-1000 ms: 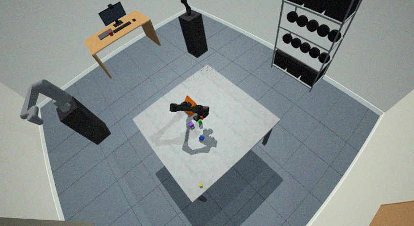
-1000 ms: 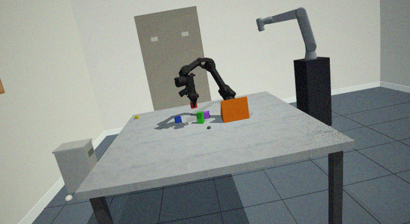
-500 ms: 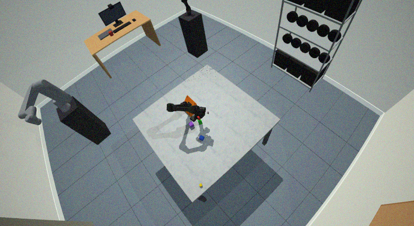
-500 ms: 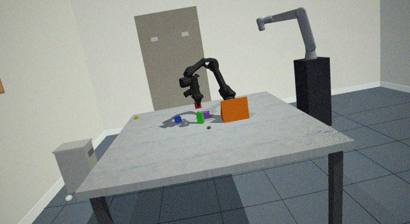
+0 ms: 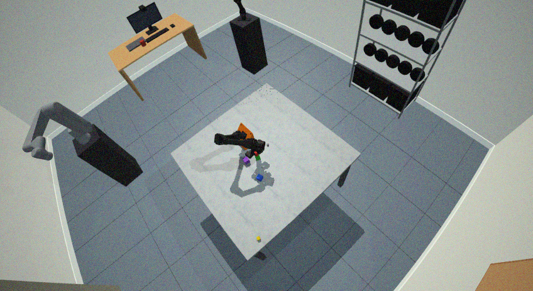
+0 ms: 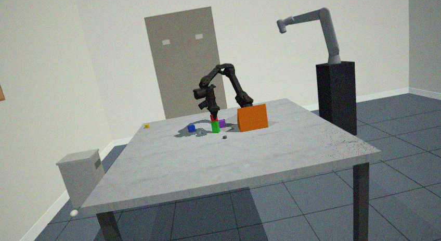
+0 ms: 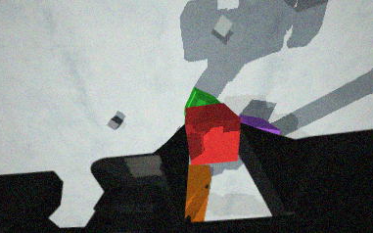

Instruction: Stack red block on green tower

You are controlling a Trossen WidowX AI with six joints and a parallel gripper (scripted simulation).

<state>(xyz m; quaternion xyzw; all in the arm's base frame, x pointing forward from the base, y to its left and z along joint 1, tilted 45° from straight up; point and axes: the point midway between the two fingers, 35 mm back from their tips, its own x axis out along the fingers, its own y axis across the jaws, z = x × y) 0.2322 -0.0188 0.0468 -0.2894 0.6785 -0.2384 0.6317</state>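
Flanking the green tower [image 6: 215, 126]: purple block [image 6: 221, 123], blue block [image 6: 191, 128]; jaws grip red block [image 6: 213, 117].

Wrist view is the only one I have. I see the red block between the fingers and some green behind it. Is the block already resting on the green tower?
Observer: In the exterior view the red block sits right at the top of the green tower; I cannot tell if there is still a gap.
Operator: Is the gripper still shut on it?
Observer: Yes, the gripper points straight down, shut on the block.
Operator: Is the tower upright?
Observer: Yes, upright, with the purple block close beside it.
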